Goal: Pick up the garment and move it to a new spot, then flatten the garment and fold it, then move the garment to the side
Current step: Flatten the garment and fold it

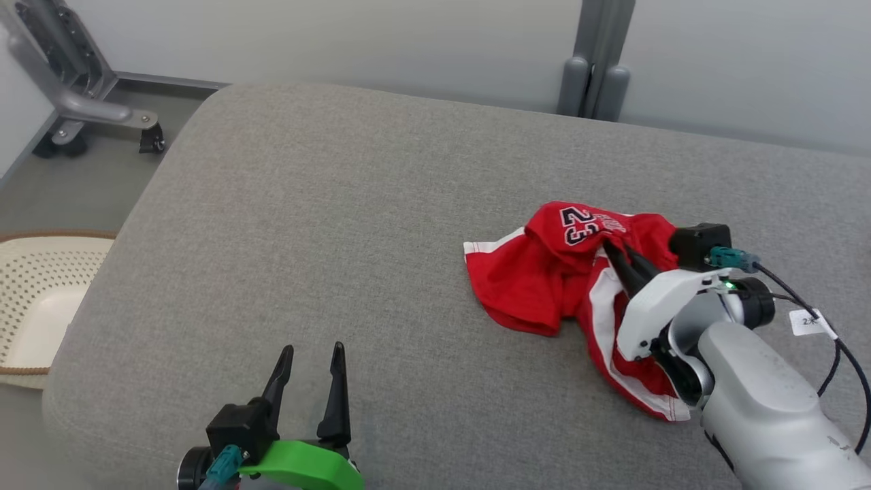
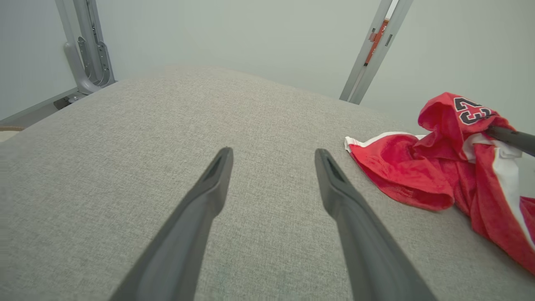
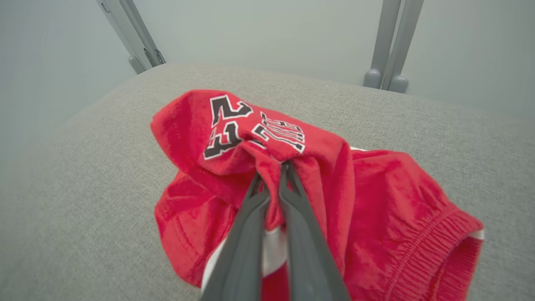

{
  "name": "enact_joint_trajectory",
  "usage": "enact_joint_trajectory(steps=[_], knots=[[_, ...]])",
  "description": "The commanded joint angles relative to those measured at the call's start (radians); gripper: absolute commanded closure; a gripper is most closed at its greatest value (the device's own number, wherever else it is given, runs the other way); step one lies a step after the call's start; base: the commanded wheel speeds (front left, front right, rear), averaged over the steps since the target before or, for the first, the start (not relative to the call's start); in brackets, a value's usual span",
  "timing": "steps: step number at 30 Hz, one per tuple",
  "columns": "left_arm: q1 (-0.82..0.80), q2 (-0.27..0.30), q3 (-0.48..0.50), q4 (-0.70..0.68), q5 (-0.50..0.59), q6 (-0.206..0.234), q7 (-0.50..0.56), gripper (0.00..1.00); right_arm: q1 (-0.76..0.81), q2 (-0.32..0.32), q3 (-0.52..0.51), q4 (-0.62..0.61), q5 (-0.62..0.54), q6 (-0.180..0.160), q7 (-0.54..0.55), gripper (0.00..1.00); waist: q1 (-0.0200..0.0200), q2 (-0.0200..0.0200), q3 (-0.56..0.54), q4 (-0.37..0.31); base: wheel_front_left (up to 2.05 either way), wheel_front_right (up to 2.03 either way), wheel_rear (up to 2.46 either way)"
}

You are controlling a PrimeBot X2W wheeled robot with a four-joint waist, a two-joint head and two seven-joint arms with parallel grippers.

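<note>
Right gripper reaches in from the near right, forearm low, fingers pinched on a raised fold of the red garment. The garment lies crumpled on the right of the grey cushion, stretching far-left to near-right. Left gripper is spread apart at the near left. A perforated basket sits left of the cushion.

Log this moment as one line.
phase: pickup | right end effector: shut on red basketball shorts | left end effector: open, empty | surface: grey cushion

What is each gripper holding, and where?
The right gripper pinches a bunched fold of the red garment near its printed number; the left gripper holds nothing.
</note>
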Motion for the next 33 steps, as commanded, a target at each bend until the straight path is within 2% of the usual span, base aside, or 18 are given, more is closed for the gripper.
enact_joint_trajectory(steps=[1,2,3,4,11,19,25,33], knots=[[-0.016,0.003,0.0,-0.003,-0.005,0.003,-0.003,0.0,-0.025,-0.001,-0.017,0.037,0.005,-0.002,-0.027,0.77,0.0,0.0,0.03,0.032,0.0,0.0,0.0],[-0.016,0.003,0.001,-0.004,-0.006,0.004,-0.003,0.0,-0.032,-0.001,-0.027,0.069,0.008,-0.001,-0.04,0.55,0.0,0.0,0.03,0.032,0.0,0.0,0.0],[-0.014,0.003,0.002,-0.003,-0.007,0.005,-0.003,0.0,-0.041,-0.001,-0.039,0.103,0.008,-0.001,-0.061,0.06,0.0,0.0,0.029,0.029,0.0,0.0,0.0],[-0.012,0.003,0.001,-0.002,-0.008,0.004,-0.003,0.0,-0.048,0.0,-0.045,0.126,0.009,-0.001,-0.075,0.0,0.0,0.0,0.027,0.025,0.0,0.0,0.0],[0.01,0.003,-0.004,0.006,0.0,0.0,-0.003,0.0,-0.077,-0.003,-0.02,0.202,-0.005,-0.001,-0.144,0.0,0.0,0.0,-0.006,-0.032,0.0,0.0,0.0],[0.033,0.003,-0.011,0.012,0.007,-0.002,-0.003,0.0,-0.039,0.017,0.065,0.073,-0.026,-0.001,-0.171,0.0,0.0,0.0,-0.042,-0.056,0.0,0.0,0.0],[0.023,0.003,-0.023,0.008,0.002,-0.004,-0.003,0.0,-0.029,0.033,0.135,0.069,-0.017,-0.001,-0.135,0.0,0.0,0.0,-0.023,-0.018,0.0,0.0,0.0],[-0.003,0.003,-0.04,-0.004,-0.021,0.005,-0.003,0.0,-0.114,0.044,0.085,0.244,-0.053,-0.001,-0.105,0.0,0.0,0.0,0.024,0.068,0.0,0.0,0.0]])
